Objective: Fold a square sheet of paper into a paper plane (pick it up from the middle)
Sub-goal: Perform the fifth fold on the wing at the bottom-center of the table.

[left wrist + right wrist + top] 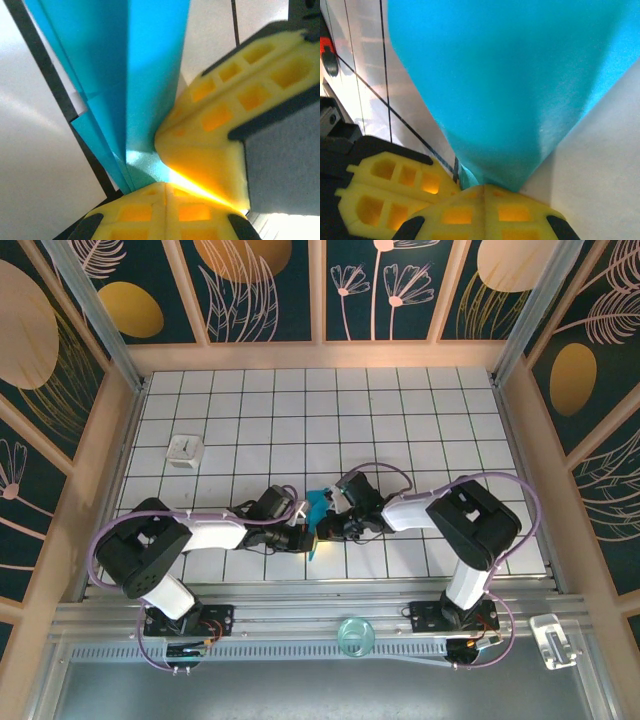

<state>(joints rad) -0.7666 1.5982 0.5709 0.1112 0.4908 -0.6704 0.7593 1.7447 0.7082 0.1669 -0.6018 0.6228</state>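
The teal-blue sheet of paper (320,506) is folded into a narrow, layered shape and stands up off the tiles at the near middle of the table. My left gripper (306,538) comes in from the left and is shut on its lower edge. In the left wrist view the folded layers (125,85) rise out of the shut jaws of my left gripper (166,184). My right gripper (336,521) is shut on the same paper from the right. A broad teal face (510,85) rises from my right gripper (485,186). The two grippers almost touch.
A small white cube (185,450) lies on the white grid table (400,410) at the back left. A clear round cup (354,636) sits on the front rail between the arm bases, and a white bracket (553,640) sits at the rail's right end. Wooden walls enclose the table.
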